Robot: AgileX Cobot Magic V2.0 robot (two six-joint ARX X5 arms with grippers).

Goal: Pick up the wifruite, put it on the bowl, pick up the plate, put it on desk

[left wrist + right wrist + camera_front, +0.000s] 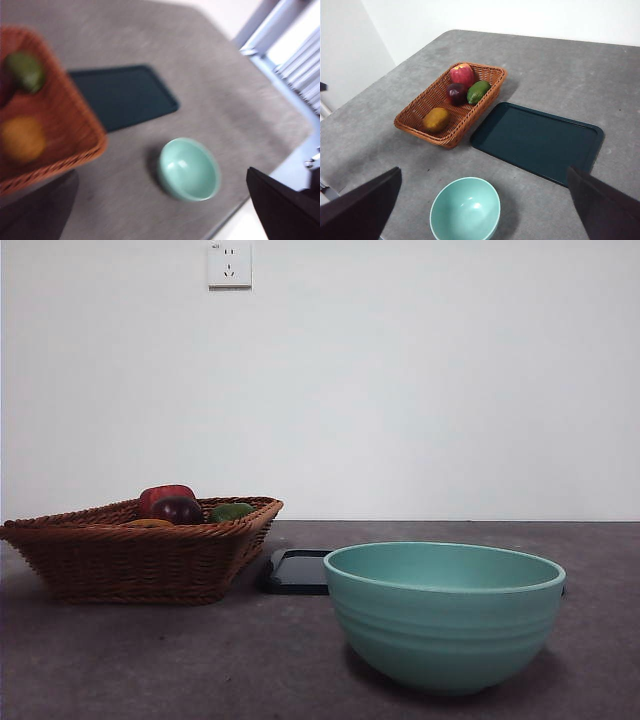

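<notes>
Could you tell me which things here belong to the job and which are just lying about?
Job: wifruite, in the basket; bowl; dark tray, likely the plate; desk.
Lying about: basket, red fruit, dark red-purple fruit, green fruit.

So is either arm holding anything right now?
No, nothing is held. Both grippers are open above the desk; the wifruite lies in the basket.

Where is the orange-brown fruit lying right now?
In the right wrist view the wifruite lies inside the wicker basket, at the end nearest the mint-green bowl, apart from the other three fruits.
</notes>
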